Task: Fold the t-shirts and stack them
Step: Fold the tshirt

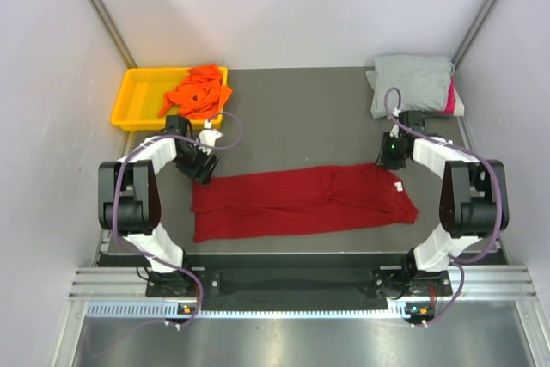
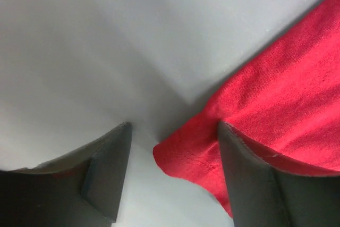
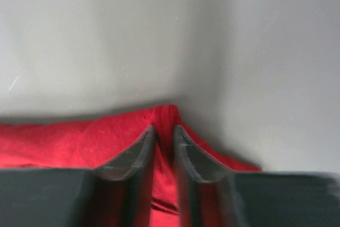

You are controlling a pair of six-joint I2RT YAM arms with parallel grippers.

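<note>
The dark red t-shirt [image 1: 301, 199] lies folded into a long strip across the mat between the arms. My left gripper [image 1: 204, 174] is open at the strip's far left corner; in the left wrist view that corner [image 2: 191, 155] lies between the spread fingers [image 2: 109, 168], not gripped. My right gripper [image 1: 388, 161] is shut on a pinched fold of the red cloth [image 3: 166, 118] at the strip's far right edge. The orange t-shirt [image 1: 199, 92] lies crumpled in the tray. The grey t-shirt [image 1: 411, 82] lies folded at the far right on the pink one [image 1: 449, 96].
The yellow plastic tray [image 1: 137, 96] stands at the far left. White walls close in both sides. The arm bases and a metal rail run along the near edge.
</note>
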